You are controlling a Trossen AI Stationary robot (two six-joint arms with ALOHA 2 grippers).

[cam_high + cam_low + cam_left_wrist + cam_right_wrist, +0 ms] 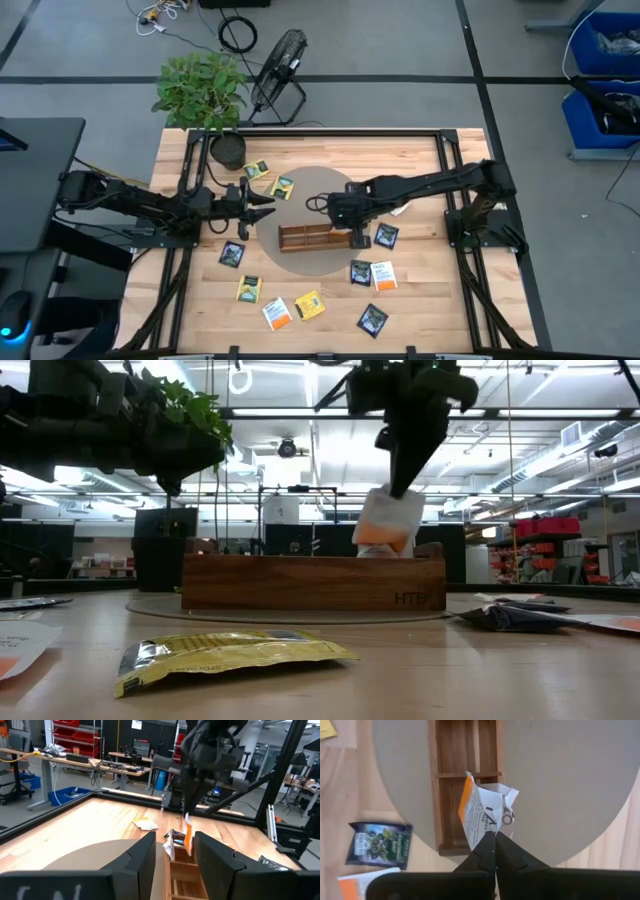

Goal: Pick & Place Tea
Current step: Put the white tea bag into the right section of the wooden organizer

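right claw (495, 840) is pinched tight on the corner of a white-and-orange sachet (482, 812), and the packet dangles from the fingertips, crumpled and tilted, hanging right over the end compartment of the wooden tray (465, 780). in the low view you can see that sachet (385, 522) hanging under the claw (400, 488), its lower edge at about the level of the tray's (313, 582) top rim, whether it touches the wood i can't tell. from above, the right claw (355, 222) sits over the tray's (305, 238) right end, on the round grey mat (300, 200) in the middle of the desk (420, 300).

left claw (262, 203) waits at the mat's left edge, fingers apart, nothing between them, pointing across at the tray.

other sachets lie flat around the desk: a black one (386, 236) just beside the tray's right end, two yellow ones (270, 178) up behind the mat, a black one (232, 254) at the mat's front left, and a scatter of yellow, orange and black packets (295, 308) along the near side. a yellow sachet (225, 655) lies close in the low view.
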